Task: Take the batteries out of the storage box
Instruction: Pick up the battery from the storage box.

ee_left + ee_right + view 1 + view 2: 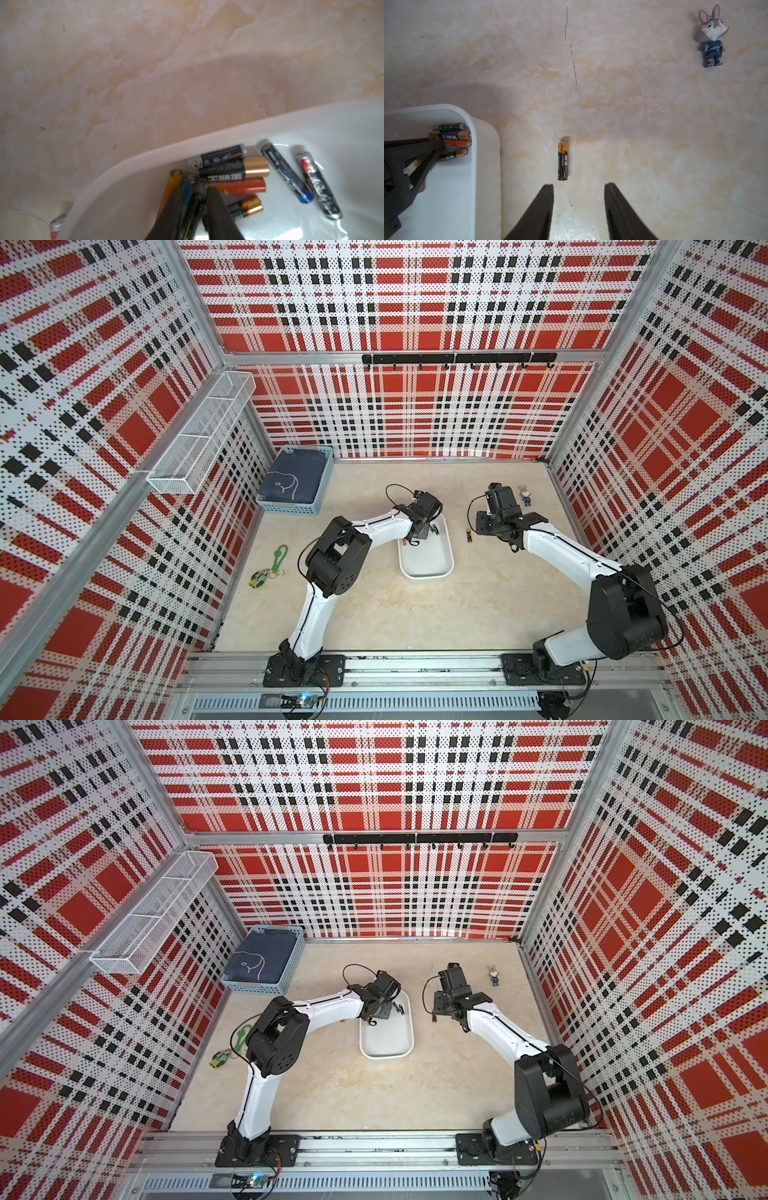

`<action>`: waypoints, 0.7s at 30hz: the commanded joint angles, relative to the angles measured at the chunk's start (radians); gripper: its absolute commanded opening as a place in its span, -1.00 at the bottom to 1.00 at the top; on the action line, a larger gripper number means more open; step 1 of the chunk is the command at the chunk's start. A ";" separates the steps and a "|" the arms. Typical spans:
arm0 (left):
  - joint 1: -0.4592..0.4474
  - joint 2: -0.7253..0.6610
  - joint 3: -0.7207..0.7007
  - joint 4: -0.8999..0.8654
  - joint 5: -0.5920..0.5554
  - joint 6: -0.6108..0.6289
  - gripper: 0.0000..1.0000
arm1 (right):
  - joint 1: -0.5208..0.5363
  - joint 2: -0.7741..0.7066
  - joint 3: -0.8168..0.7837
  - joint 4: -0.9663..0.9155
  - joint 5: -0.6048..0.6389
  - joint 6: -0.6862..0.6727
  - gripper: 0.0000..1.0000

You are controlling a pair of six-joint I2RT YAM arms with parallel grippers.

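Observation:
The white storage box (428, 568) lies mid-table, also seen in a top view (386, 1044). Several batteries (232, 168) cluster at its far end, black-gold, orange, blue and red-grey ones. My left gripper (194, 190) reaches into that end (419, 537), its jaws closed against a dark battery (193, 209) lying between them, with a blue one beside it. One black-gold battery (563, 161) lies on the table right of the box (468, 535). My right gripper (579, 185) hovers open just behind it, holding nothing. Another battery (56, 226) lies outside the box's left wall.
A light-blue basket (291, 485) with dark cloth stands at the back left. On the left of the table lies a green keychain (274, 564). A rabbit figurine (712, 35) lies at the back right (525, 494). A wire shelf (203, 431) hangs on the left wall.

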 commanded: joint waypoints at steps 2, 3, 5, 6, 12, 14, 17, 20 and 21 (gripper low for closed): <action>-0.019 0.028 0.008 -0.008 0.054 -0.001 -0.49 | -0.005 0.016 -0.011 0.016 0.031 0.000 -0.05; -0.024 0.025 0.010 -0.007 0.065 -0.004 -0.49 | -0.005 0.017 -0.011 0.016 0.035 0.000 -0.05; -0.033 0.020 0.010 -0.008 0.073 -0.009 -0.49 | -0.004 0.023 -0.009 0.019 0.037 0.001 -0.05; -0.036 0.016 0.008 -0.008 0.075 -0.012 -0.50 | -0.005 0.026 -0.008 0.021 0.035 0.001 -0.05; -0.040 -0.002 0.008 -0.007 0.073 -0.020 -0.50 | -0.005 0.050 -0.002 0.021 0.033 0.004 -0.06; -0.032 0.005 0.006 -0.006 0.078 -0.020 -0.50 | -0.004 0.054 0.001 0.020 0.034 0.004 -0.06; -0.020 0.016 -0.007 -0.006 0.076 -0.022 -0.49 | -0.005 0.050 -0.001 0.021 0.040 0.005 -0.06; -0.009 0.030 -0.018 -0.007 0.067 -0.013 -0.49 | -0.004 0.044 -0.009 0.022 0.054 0.001 -0.06; -0.007 0.035 -0.020 -0.006 0.068 -0.010 -0.49 | -0.004 0.043 -0.013 0.023 0.056 0.000 -0.06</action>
